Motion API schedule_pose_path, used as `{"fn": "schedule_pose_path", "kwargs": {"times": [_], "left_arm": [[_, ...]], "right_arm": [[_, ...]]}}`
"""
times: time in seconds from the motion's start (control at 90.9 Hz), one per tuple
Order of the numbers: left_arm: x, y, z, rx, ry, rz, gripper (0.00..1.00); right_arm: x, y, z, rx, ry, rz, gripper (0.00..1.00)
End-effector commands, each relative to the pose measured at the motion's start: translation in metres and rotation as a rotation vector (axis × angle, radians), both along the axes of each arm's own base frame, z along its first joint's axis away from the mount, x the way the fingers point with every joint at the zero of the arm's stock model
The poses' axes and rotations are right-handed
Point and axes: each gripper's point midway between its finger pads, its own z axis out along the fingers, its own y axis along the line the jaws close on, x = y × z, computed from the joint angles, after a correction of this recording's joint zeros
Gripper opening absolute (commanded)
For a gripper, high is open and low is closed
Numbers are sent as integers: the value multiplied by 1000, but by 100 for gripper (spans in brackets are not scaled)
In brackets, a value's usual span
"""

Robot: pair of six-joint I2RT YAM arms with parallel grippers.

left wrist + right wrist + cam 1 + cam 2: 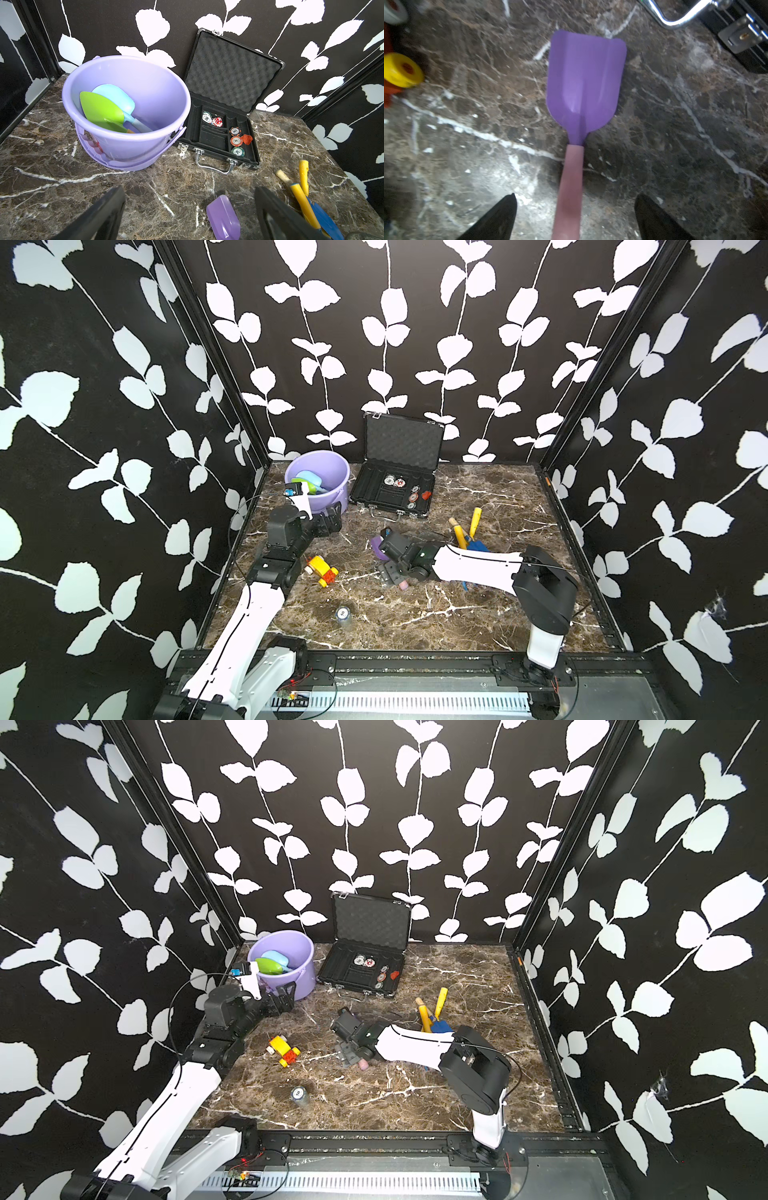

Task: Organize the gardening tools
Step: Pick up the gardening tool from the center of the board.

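The right claw (574, 196) stands spread, fingers (500, 216) clear on either side of the pink handle (569, 187) of the purple scoop (583, 83), which lies flat on the table (675, 124). The left claw (188, 191), spread and empty, faces the bucket (155, 83) holding a green trowel (99, 110) and a light-blue scoop (116, 95).

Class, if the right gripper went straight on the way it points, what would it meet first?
Likely the purple scoop: its pink handle lies between the jaws of the open right gripper, with the table under it. Depth is unclear.

Tools (223, 216) five visible; bucket (155, 93) one; case (232, 68) one; vehicle (322, 568) one.
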Motion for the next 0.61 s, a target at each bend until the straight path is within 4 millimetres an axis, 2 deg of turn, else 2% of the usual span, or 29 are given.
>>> {"fn": "schedule_pose_path", "kwargs": {"times": [0.0, 0.242, 0.396, 0.528, 0.594], "left_arm": [[0, 0, -3, -3, -4, 1, 99], [5, -2, -14, 15, 57, -6, 99], [7, -4, -20, 14, 60, -14, 99], [7, -3, -23, 17, 67, -13, 99], [6, -4, -24, 17, 70, -17, 99]], "right_arm": [[-2, -10, -12, -26, 27, -6, 87], [-16, 4, -44, -17, 144, 33, 71], [-19, 6, -52, -42, 165, 45, 60], [-21, 2, -52, -72, 152, 48, 41], [-21, 0, -51, -86, 137, 47, 25]]}}
